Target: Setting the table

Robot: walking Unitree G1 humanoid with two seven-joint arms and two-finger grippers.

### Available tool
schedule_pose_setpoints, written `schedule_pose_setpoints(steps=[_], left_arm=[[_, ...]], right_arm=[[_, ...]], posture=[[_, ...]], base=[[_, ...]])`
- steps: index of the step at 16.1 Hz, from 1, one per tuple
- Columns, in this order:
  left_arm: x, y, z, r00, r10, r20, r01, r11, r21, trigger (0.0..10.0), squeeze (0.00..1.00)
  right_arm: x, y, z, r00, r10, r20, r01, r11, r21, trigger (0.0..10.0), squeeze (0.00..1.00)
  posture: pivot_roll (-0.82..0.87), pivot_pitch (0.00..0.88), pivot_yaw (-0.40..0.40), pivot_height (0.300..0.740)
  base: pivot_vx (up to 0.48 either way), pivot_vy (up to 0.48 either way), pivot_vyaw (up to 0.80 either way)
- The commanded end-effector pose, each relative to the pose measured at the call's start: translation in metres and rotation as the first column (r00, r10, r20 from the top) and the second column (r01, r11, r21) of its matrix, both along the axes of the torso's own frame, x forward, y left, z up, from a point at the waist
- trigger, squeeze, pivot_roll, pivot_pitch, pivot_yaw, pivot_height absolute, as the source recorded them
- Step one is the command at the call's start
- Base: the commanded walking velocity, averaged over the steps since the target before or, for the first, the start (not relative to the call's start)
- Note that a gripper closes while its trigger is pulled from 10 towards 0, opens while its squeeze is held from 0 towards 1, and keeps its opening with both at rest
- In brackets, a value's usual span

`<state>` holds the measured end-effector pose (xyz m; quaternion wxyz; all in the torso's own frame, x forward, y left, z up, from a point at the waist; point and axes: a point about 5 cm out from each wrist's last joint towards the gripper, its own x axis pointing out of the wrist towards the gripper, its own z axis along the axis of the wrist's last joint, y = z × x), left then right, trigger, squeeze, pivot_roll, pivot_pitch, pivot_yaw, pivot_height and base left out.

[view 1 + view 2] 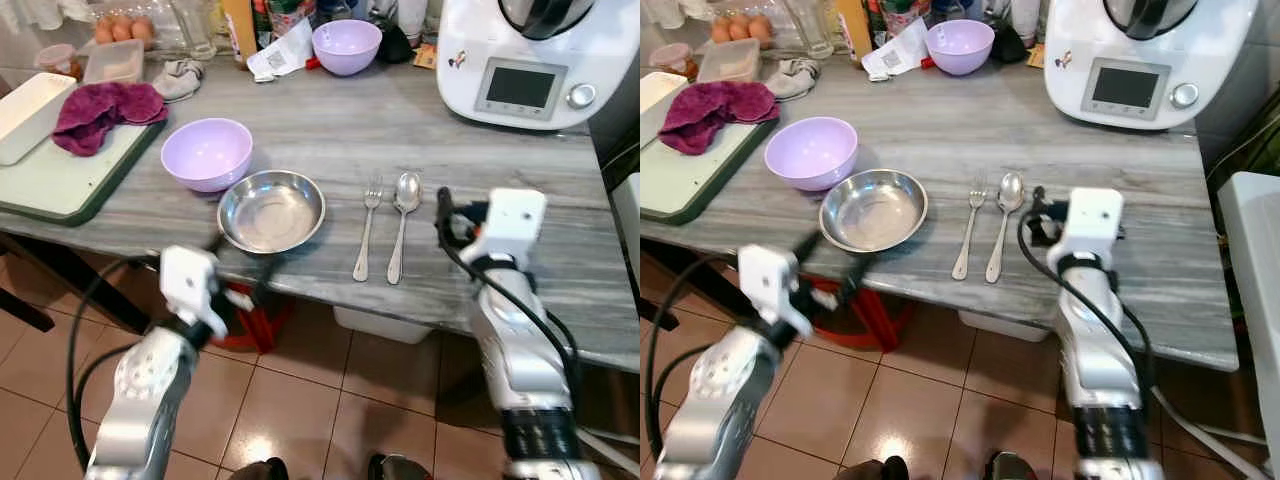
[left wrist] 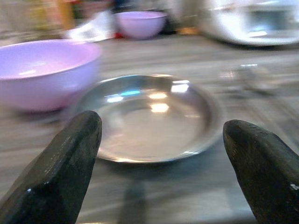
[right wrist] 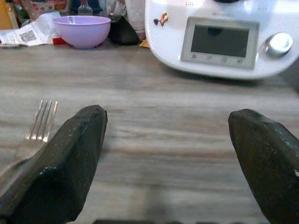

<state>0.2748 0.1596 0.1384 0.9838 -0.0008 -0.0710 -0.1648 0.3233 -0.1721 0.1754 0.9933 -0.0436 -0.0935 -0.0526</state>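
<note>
Viewing head camera: both arms raised at the near edge of the grey table [image 1: 320, 130]; left gripper [image 1: 238, 262] by the steel dish [image 1: 271, 210], right gripper [image 1: 442, 215] beside the spoon [image 1: 403, 218].
Count: two lilac bowls, nearer [image 1: 207, 152] and farther [image 1: 346, 46]; one fork [image 1: 368, 222]; one spoon.
Left wrist: fingers [image 2: 60, 168] wide apart, empty, dish ahead.
Right wrist: fingers [image 3: 70, 158] wide apart, empty, bare tabletop between them.
</note>
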Motion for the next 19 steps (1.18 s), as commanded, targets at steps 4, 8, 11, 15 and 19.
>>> schedule_pose_setpoints(steps=[4, 8, 11, 15, 19], left_arm=[[0.015, 0.013, -0.003, 0.968, 0.252, 0.007, -0.252, 0.966, 0.054, 10.0, 0.00], [0.019, 0.013, -0.007, 0.954, 0.301, 0.006, -0.301, 0.951, 0.077, 10.0, 0.00], [0.022, 0.010, -0.009, 0.947, 0.320, 0.005, -0.319, 0.943, 0.089, 10.0, 0.00], [0.023, 0.010, -0.011, 0.944, 0.329, 0.001, -0.327, 0.940, 0.098, 10.0, 0.00], [0.024, 0.010, -0.011, 0.945, 0.327, -0.004, -0.325, 0.940, 0.102, 10.0, 0.00]], right_arm=[[-0.005, 0.007, 0.002, 1.000, 0.013, 0.015, -0.012, 1.000, -0.013, 10.0, 0.00], [-0.005, 0.016, 0.000, 0.999, 0.040, 0.015, -0.039, 0.999, -0.022, 10.0, 0.00], [-0.005, 0.017, 0.000, 0.999, 0.046, 0.016, -0.045, 0.999, -0.027, 10.0, 0.00], [-0.004, 0.017, 0.000, 0.999, 0.043, 0.020, -0.043, 0.999, -0.020, 10.0, 0.00], [-0.005, 0.016, -0.001, 0.999, 0.031, 0.024, -0.030, 0.999, -0.016, 10.0, 0.00]], posture=[[-0.12, 0.129, 0.033, 0.740], [-0.11, 0.106, 0.031, 0.740], [-0.11, 0.106, 0.031, 0.740], [-0.11, 0.099, 0.032, 0.740], [-0.11, 0.101, 0.036, 0.740]], base=[[0.000, 0.000, -0.20], [0.000, 0.000, -0.80], [0.000, 0.000, -0.80], [0.000, 0.000, -0.69], [-0.181, 0.000, 0.00]])
